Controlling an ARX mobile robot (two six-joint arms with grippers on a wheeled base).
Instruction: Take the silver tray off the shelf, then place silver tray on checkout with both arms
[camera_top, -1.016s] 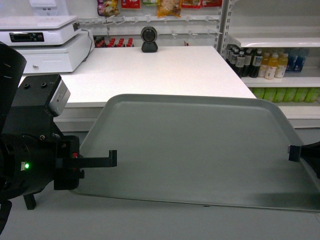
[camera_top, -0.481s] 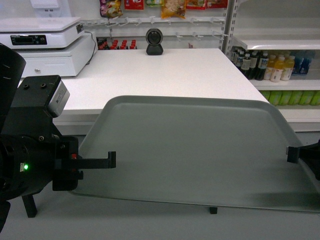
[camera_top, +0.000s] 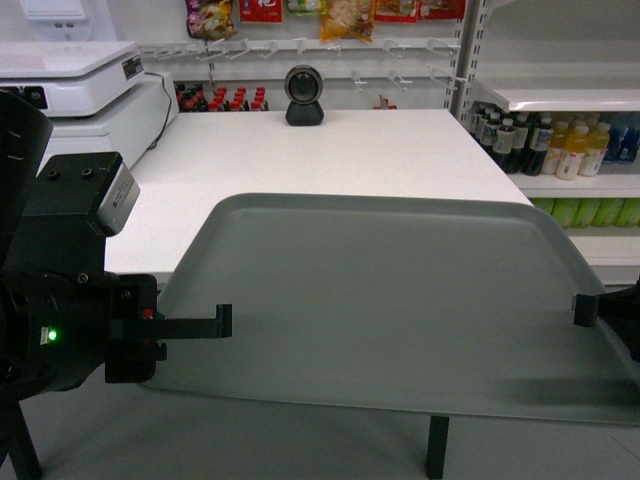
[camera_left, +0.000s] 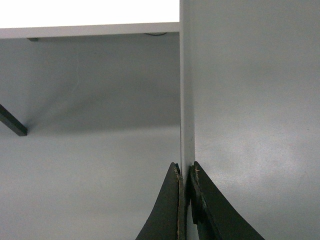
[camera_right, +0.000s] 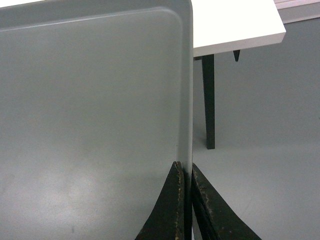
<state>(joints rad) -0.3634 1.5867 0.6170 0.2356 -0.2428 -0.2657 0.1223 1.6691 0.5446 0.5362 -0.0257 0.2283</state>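
Carrying silver tray (camera_top: 390, 300) level, long axis crosswise; left gripper (camera_left: 186, 172) and right gripper (camera_right: 188, 170) pinch opposite rims; checkout (camera_top: 330, 150) directly ahead, far edge overlapping.

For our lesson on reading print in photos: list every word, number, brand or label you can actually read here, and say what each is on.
None can be read.
Snack packets hanging on the back wall: print blurred.
Bottles on the right shelves: labels too small.
Cash register: small dark sticker, unreadable.
Silver tray, checkout and both wrist views: no text.
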